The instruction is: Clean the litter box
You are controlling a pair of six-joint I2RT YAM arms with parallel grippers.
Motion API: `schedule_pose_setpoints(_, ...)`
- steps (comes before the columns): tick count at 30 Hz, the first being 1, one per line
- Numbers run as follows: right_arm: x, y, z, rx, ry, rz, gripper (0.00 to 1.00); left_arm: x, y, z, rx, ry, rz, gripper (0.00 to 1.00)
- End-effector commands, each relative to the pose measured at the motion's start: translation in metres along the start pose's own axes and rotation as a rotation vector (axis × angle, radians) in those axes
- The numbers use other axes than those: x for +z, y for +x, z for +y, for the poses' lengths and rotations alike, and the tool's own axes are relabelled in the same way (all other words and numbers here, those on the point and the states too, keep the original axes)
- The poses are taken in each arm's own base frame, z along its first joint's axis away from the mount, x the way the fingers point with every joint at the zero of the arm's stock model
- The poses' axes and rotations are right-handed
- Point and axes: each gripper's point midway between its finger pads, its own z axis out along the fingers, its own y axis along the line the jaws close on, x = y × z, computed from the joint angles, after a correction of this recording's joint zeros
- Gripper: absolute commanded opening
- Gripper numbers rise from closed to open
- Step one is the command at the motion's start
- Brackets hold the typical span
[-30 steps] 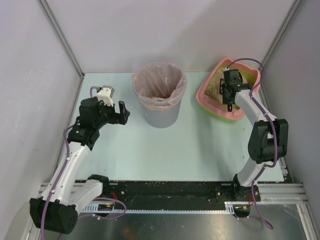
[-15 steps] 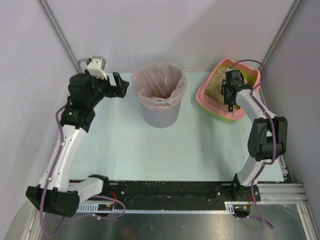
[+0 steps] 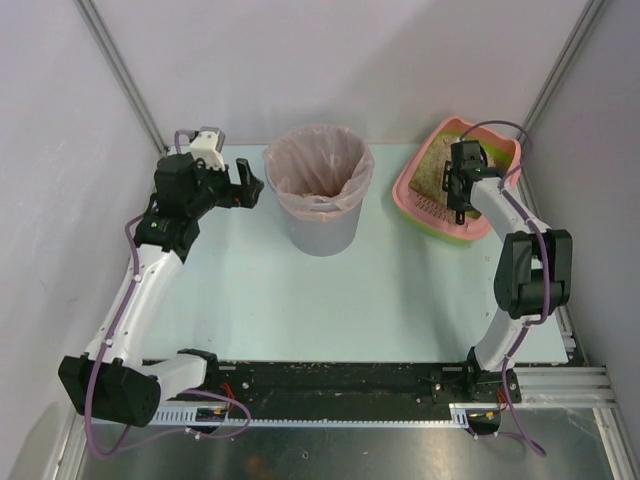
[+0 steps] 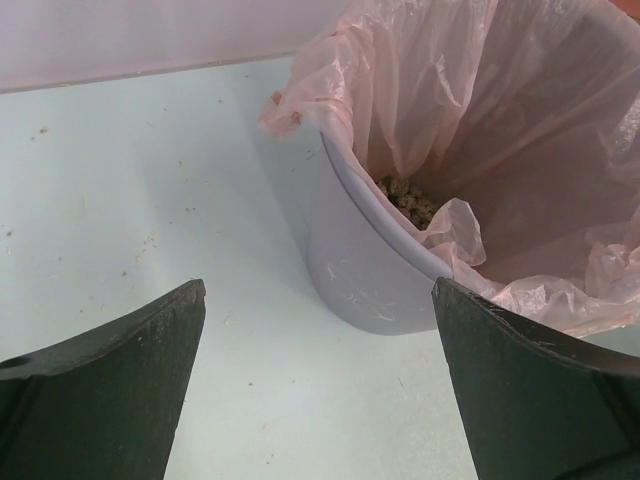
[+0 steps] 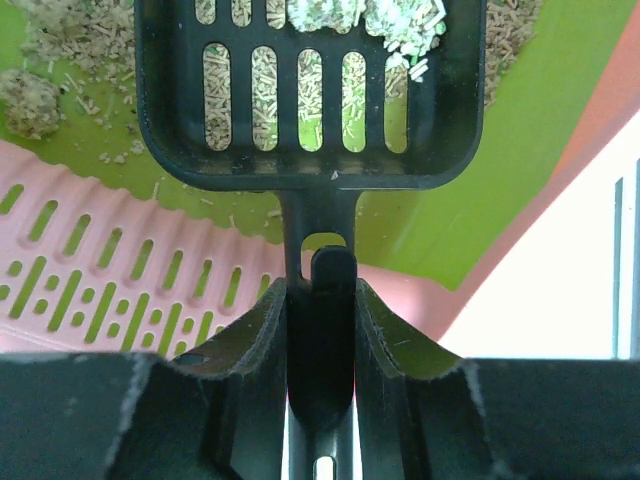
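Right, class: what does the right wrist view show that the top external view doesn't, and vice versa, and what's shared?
Only the right wrist view: pale clumps lying in the small black slotted plastic scoop. Only the top view: the grey round bin with its pinkish bag and the open left gripper. Both: the shallow pink plastic litter box and the right gripper, shut on the scoop's handle.

Grey round bin (image 3: pixel 322 225) stood upright mid-bench, pink bag (image 3: pixel 318 160) lining it, folded over rim. Brownish clumps (image 4: pixel 405 198) lay at bag bottom. Pale blue bench (image 3: pixel 400 290) carried scattered crumbs (image 4: pixel 140 250) near bin. Black slotted scoop (image 5: pixel 310 165) held pale pellets (image 5: pixel 385 20) at far end.
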Motion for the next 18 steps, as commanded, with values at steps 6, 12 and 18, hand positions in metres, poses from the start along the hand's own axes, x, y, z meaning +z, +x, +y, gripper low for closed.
schedule_pose_setpoints(6, -0.011, -0.018, -0.016, 0.043, 0.052, -0.048, 0.0, 0.002, -0.008, -0.005, 0.005, 0.036, -0.024, 1.0)
schedule_pose_setpoints(12, -0.017, -0.014, 0.007, -0.069, 0.058, -0.04, 0.0, 0.002, -0.008, -0.004, -0.006, 0.025, -0.029, 0.99)
schedule_pose_setpoints(18, -0.029, -0.023, 0.009, -0.038, -0.051, -0.059, 0.0, 0.005, -0.006, -0.013, -0.019, 0.076, -0.024, 0.92)
